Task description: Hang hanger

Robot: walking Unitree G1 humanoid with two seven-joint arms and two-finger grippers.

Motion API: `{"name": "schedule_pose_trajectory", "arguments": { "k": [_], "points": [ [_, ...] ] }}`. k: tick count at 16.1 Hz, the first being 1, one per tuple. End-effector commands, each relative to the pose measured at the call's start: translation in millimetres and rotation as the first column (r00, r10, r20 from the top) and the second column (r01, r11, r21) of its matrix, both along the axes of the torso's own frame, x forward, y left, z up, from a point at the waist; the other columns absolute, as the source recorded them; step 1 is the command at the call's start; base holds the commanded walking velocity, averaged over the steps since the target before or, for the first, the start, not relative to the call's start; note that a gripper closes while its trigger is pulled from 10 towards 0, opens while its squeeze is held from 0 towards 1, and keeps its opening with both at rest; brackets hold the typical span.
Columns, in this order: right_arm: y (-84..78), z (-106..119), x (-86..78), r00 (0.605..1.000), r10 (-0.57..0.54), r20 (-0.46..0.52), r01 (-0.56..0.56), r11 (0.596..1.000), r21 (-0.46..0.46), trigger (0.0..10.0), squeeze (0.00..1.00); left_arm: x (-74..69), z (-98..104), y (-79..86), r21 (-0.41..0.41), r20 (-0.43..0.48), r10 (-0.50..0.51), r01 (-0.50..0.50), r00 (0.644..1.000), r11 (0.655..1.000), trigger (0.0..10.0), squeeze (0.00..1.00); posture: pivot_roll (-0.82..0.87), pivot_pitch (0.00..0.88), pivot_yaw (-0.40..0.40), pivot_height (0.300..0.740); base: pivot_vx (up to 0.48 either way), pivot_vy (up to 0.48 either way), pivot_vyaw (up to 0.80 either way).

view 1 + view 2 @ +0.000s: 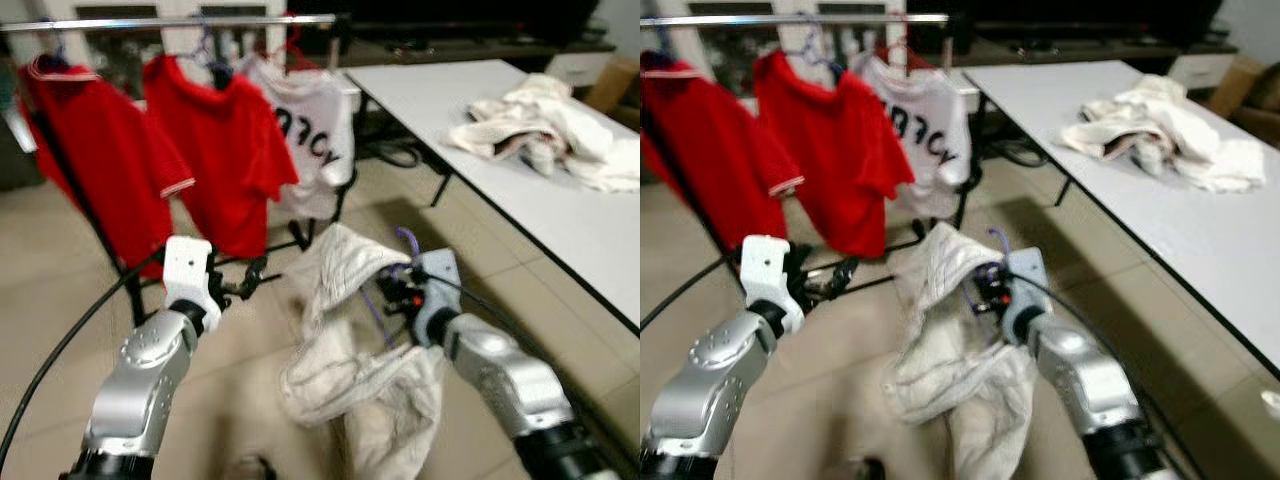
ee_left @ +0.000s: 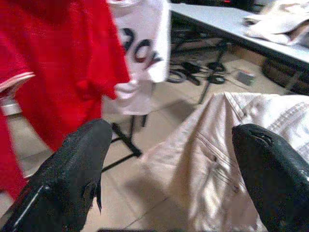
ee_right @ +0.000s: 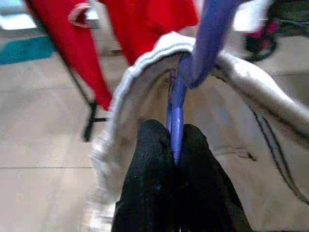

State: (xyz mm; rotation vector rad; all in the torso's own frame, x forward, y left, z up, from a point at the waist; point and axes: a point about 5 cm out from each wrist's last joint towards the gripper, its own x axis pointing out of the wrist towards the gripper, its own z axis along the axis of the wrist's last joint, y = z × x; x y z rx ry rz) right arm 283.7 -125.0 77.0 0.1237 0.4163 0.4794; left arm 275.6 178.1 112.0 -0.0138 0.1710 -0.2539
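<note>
A purple hanger carries a cream-white garment that droops toward the floor. My right gripper is shut on the hanger's purple bar, just under its hook. My left gripper is open, its black fingers spread wide with nothing between them, held left of the garment at about the same height. Ahead stands a clothes rack with a silver rail. Two red shirts and a white printed shirt hang from it.
A long white table runs along the right, with a heap of white laundry on it. Black cables lie on the tiled floor under the table's far end. The rack's black legs stand close ahead.
</note>
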Motion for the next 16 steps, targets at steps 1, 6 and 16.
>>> {"name": "schedule_pose_trajectory", "arguments": {
  "k": [1,6,16],
  "points": [
    [-5.1,16.9,8.3,0.996,0.002,0.093,-0.001,1.0,-0.01,10.0,0.0,0.2,0.6,-4.0,0.007,0.006,-0.005,0.005,1.0,1.0,10.0,0.0,-0.1,0.0,-0.061,0.74,0.0,-0.42,0.8],
    [-3.8,21.2,15.4,0.993,0.036,0.117,-0.034,0.999,-0.021,10.0,0.0,-3.1,-1.2,-2.5,0.029,0.001,0.007,-0.007,1.0,1.0,10.0,0.0,-0.09,0.0,-0.082,0.74,0.0,-0.421,0.8],
    [-12.2,19.4,9.2,0.979,-0.128,0.161,0.137,0.989,-0.049,10.0,0.0,1.7,-0.2,-5.0,0.035,0.035,-0.017,0.016,0.999,0.999,10.0,0.0,-0.09,0.0,-0.069,0.74,0.079,-0.04,0.16]
  ]
}}
